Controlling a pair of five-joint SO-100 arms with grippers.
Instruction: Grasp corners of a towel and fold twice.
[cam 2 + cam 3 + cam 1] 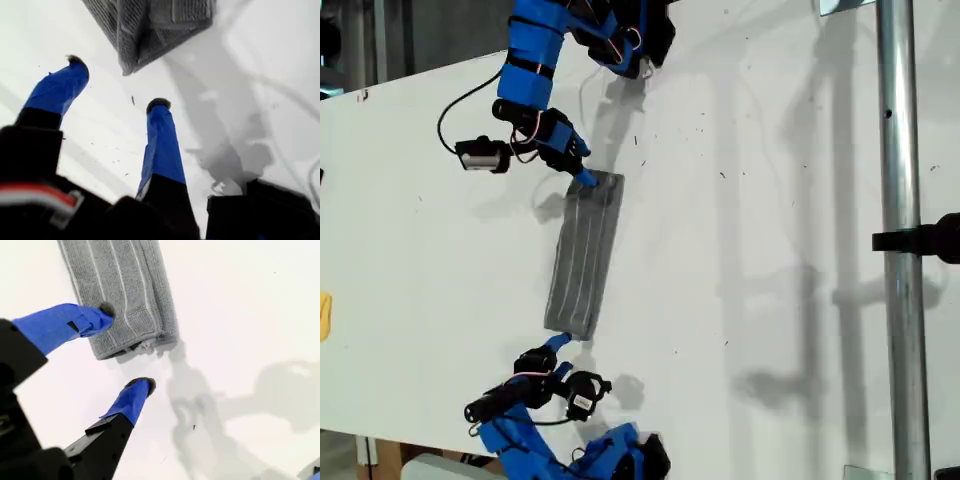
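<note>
The grey striped towel lies folded into a long narrow strip on the white table. My first gripper is open at the strip's end nearer the exterior view's bottom. It stands just short of a layered corner, touching nothing. My second gripper is open at the strip's other end. One fingertip rests over the towel near its end corner. The other fingertip hangs over bare table.
A metal pole with a black clamp runs down the exterior view's right side. A yellow object sits at the exterior view's left edge. The table's edge slants across the exterior view's upper left.
</note>
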